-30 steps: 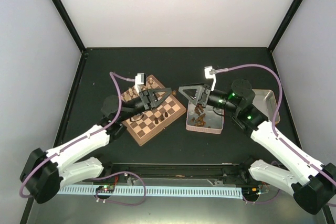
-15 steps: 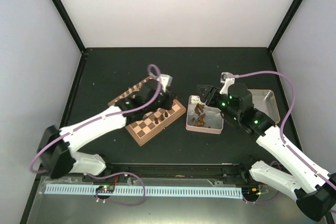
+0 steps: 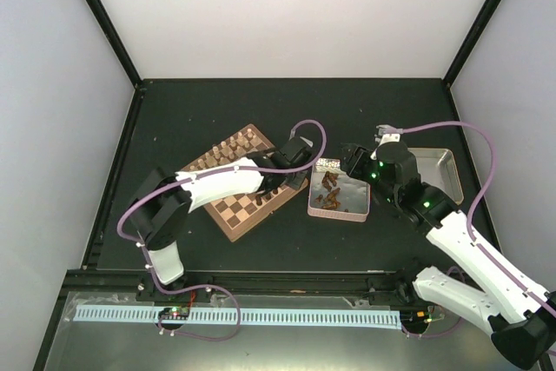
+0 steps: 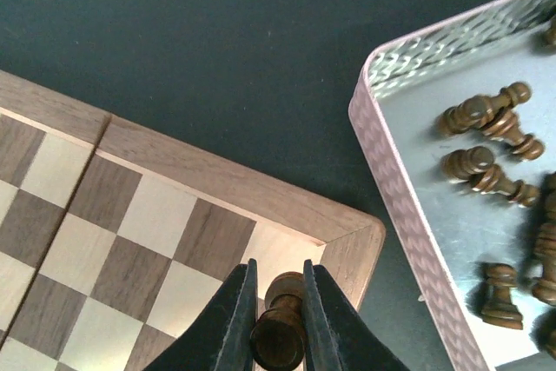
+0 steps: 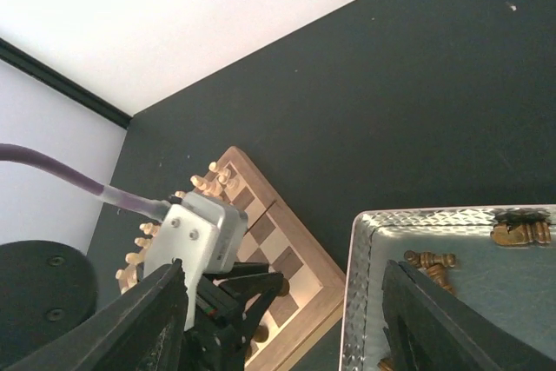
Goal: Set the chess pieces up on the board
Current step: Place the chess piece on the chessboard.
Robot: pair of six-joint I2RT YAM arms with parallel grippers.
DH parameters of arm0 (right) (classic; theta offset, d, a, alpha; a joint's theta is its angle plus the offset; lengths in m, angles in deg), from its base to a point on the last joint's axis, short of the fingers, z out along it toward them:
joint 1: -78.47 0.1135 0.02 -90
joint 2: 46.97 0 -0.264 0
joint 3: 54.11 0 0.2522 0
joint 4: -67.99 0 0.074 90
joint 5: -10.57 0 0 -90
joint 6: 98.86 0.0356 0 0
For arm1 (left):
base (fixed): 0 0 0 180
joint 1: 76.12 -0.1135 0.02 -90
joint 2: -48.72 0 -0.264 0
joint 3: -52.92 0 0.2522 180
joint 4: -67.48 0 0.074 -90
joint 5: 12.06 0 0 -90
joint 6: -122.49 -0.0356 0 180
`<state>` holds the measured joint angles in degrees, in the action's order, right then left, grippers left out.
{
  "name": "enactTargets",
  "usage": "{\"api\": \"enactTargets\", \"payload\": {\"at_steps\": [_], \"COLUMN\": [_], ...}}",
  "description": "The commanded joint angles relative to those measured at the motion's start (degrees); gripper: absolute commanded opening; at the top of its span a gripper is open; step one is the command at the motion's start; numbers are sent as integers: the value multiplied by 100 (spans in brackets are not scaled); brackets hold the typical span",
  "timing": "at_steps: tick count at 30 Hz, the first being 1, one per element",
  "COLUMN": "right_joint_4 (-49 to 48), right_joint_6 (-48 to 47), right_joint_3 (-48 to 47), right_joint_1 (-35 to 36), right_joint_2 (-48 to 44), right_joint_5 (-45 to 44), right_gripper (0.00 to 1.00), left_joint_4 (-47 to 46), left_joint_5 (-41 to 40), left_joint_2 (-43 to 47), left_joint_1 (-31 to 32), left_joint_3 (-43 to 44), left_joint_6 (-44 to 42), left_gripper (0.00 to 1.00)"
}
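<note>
From above, the left arm lies across the board (image 3: pixel 233 215), and its left end effector (image 3: pixel 290 180) sits at the board's corner nearest the tin (image 3: pixel 337 215), though this view cannot show what the fingers are doing. The left wrist camera does: the left end effector (image 4: pixel 279 271) is pinching a dark piece (image 4: pixel 278 342) upright between its two black fingers, over the light corner square of the board (image 4: pixel 130 232). Whether the base touches the wood cannot be told. The same view shows the tin's hammered rim (image 4: pixel 373 136) just beside that corner, and loose dark pieces (image 4: pixel 482 115) lying on their sides inside. The right wrist camera shows the right end effector (image 5: pixel 284 271) spread wide and holding nothing, with the board (image 5: pixel 261 215) and the tin's corner (image 5: pixel 352 284) below it. It also shows a row of pale pieces (image 5: pixel 213 182) along the board's far rim. Only the top view takes in the whole dark table (image 3: pixel 191 110), with a second metal tray (image 3: pixel 441 162) beyond the right end effector (image 3: pixel 352 161).
</note>
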<state>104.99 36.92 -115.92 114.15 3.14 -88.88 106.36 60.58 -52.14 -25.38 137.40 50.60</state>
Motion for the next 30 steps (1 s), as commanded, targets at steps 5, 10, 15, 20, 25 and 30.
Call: {"api": "enactTargets", "payload": {"at_steps": [5,10,15,20,25,30], "right_joint_4": [90,105,119,135,136,126], "right_joint_6": [71,119,146,159,172,194], "right_joint_3": [94,146,171,173,176,173], "right_joint_1": [-31,-27,-27,-35,-38,-35], "right_joint_2": [-71,-54,-45,-27,-27,-27], "right_joint_5": [-270,-218,-177,-144,-153,-144], "right_gripper": [63,63,63,63,63,64], "left_joint_4": [-441,-641,-681,-669,-677,-709], "left_joint_5": [-1,-12,-33,-170,-162,-144], "left_joint_2": [-349,-565,-699,-767,-759,-627], "left_joint_1": [-1,-26,-71,-96,-99,-99], "left_joint_3": [-89,-195,-201,-223,-262,-338], "left_joint_6": [-60,-15,5,65,58,59], "left_gripper": [4,5,6,6,6,7]}}
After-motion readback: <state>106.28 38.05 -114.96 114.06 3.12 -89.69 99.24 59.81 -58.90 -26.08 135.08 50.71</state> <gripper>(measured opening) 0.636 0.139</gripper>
